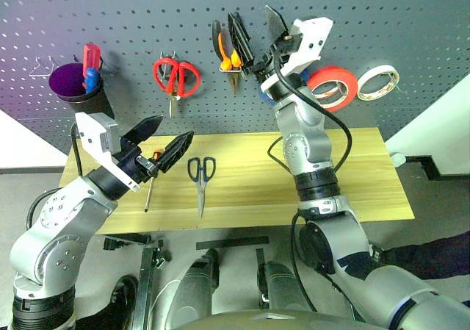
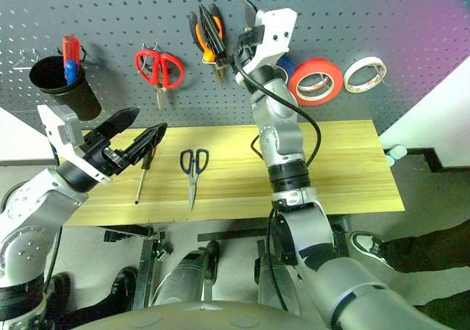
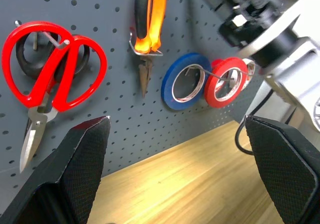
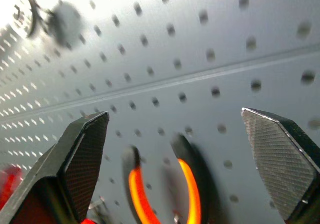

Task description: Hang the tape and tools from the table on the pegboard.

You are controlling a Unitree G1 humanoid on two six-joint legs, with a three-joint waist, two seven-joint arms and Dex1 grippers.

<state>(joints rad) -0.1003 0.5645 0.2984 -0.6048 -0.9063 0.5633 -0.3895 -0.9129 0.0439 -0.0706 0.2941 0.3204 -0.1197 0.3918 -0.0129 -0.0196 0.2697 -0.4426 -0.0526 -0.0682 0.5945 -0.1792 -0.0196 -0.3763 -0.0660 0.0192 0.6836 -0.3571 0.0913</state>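
The red tape hangs on a hook of the grey pegboard. The orange-and-black pliers hang there too, left of my right gripper, which is open, points up at the board and holds nothing. In the right wrist view the pliers' handles show low between the fingers. On the wooden table lie the screwdriver and the dark-blue scissors. My left gripper hovers open and empty above the screwdriver's handle.
Red-handled scissors, a blue roll and a whitish roll hang on the board. A dark cup with red and blue handles hangs at the left beside a bare wire hook. A person's shoe is beyond the table's front edge, near its right corner.
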